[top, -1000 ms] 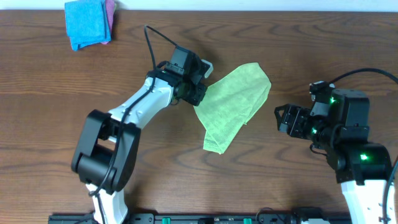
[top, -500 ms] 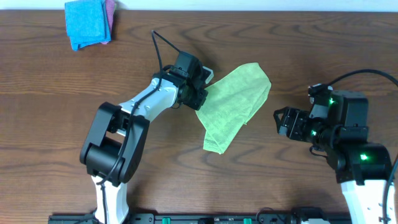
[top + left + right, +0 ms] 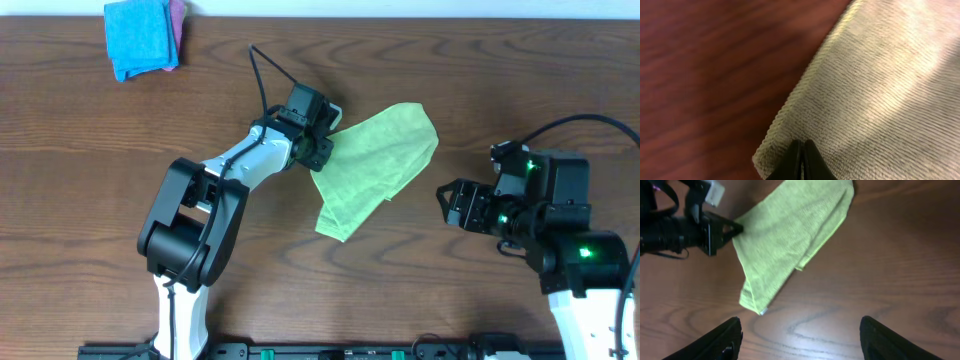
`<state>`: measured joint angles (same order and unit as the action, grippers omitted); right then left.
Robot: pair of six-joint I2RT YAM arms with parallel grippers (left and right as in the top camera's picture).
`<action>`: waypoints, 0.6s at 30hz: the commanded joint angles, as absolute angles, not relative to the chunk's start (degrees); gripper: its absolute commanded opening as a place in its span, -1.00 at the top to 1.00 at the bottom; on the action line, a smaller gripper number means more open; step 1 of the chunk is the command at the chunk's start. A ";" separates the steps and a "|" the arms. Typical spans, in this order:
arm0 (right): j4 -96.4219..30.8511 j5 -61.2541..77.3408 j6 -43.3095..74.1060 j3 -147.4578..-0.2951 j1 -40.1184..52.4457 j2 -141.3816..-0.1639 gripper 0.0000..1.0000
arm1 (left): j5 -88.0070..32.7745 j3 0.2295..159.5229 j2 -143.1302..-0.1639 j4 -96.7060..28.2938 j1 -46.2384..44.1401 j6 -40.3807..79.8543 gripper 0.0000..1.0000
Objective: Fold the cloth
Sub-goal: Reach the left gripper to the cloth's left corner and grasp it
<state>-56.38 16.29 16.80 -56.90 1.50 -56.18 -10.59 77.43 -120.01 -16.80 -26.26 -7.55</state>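
The lime-green cloth (image 3: 372, 165) lies folded in a slanted, roughly triangular shape on the brown table, its narrow end toward the front. My left gripper (image 3: 324, 152) is at the cloth's left corner, shut on that edge; in the left wrist view its fingertips (image 3: 803, 150) pinch the ribbed cloth (image 3: 875, 90). My right gripper (image 3: 452, 203) is open and empty, to the right of the cloth and apart from it. In the right wrist view the cloth (image 3: 790, 240) lies ahead, with a small white tag (image 3: 762, 311) at its near tip, and the fingers (image 3: 800, 340) are spread wide.
A bright blue cloth (image 3: 137, 37) lies on a pink cloth (image 3: 178, 20) at the table's far left corner. Bare brown wood (image 3: 480, 90) surrounds the green cloth.
My left gripper has moved slightly down with the cloth's corner. The cloth's narrow front end has swung a little left. My right gripper has edged slightly toward the front.
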 commanded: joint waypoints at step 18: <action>-24.56 24.60 19.25 -49.52 20.60 -88.66 0.97 | 6.37 77.65 -123.11 -29.93 -23.55 -3.73 0.88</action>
<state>-26.33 23.16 17.82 -49.76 17.98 -85.93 5.13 80.01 -120.20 -27.22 -24.21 -5.54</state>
